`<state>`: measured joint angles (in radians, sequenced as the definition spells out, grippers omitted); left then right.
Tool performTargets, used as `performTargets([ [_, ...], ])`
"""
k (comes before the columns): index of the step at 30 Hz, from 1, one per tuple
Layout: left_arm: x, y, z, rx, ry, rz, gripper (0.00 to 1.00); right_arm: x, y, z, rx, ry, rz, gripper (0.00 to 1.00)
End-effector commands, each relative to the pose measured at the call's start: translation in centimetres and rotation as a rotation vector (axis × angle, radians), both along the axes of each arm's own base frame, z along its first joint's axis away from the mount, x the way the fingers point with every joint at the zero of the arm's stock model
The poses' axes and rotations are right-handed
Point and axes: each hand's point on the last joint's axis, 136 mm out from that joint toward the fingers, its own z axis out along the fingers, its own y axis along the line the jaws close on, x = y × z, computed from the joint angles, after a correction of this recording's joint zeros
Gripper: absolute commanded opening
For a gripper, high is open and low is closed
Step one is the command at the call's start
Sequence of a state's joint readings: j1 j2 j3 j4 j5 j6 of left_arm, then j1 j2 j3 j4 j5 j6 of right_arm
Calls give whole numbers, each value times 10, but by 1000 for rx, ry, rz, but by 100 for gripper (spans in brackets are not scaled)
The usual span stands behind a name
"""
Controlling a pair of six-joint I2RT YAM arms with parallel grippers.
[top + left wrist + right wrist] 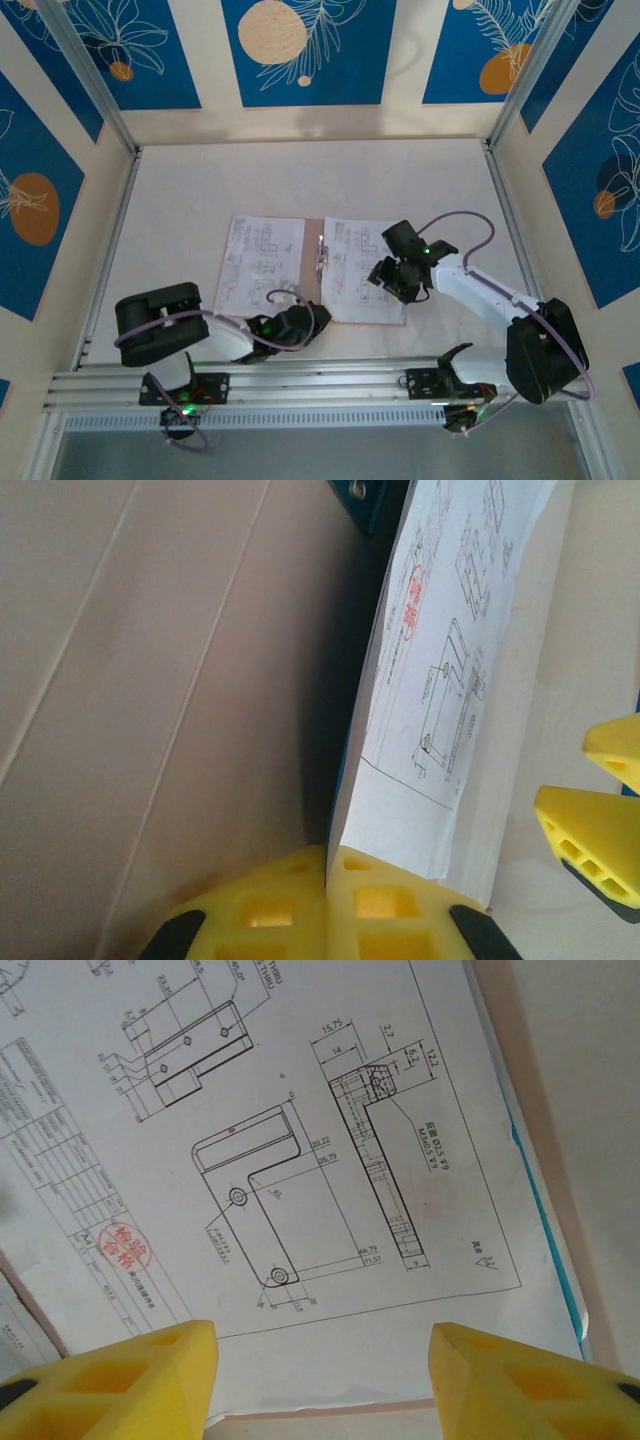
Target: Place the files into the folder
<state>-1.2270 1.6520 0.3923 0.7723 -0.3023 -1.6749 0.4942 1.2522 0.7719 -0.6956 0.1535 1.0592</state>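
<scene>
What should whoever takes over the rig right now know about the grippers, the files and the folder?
Left gripper: shut on the near edge of the right printed sheet, which is raised off the table there.
Right gripper: open above the right printed sheet, holding nothing.
Folder: open mid-table, clip at its spine.
Done: the right printed sheet lies on the folder's right half, with the edge of the cyan sheet showing beneath it.
Left: probably carry the left printed sheet onto that stack, then close the folder.
</scene>
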Motion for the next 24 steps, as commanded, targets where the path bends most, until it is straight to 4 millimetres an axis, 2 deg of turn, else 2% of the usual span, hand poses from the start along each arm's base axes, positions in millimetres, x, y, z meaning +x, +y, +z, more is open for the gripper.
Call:
performTargets([
  [1,-3,3,-5,6,-2,17,3,-6,-4,5,6,1,6,60],
  [4,-5,3,-6,14,1,13,16,-5,-6,9,11,-10,3,60],
  [9,-7,5,-4,20,-3,18,25,-6,-8,15,21,-22,1,60],
  [17,-13,9,5,59,-18,8,49,-5,-13,23,51,-43,-13,61],
  [24,-16,8,9,59,-20,-1,58,-3,-14,29,66,-58,-16,61],
])
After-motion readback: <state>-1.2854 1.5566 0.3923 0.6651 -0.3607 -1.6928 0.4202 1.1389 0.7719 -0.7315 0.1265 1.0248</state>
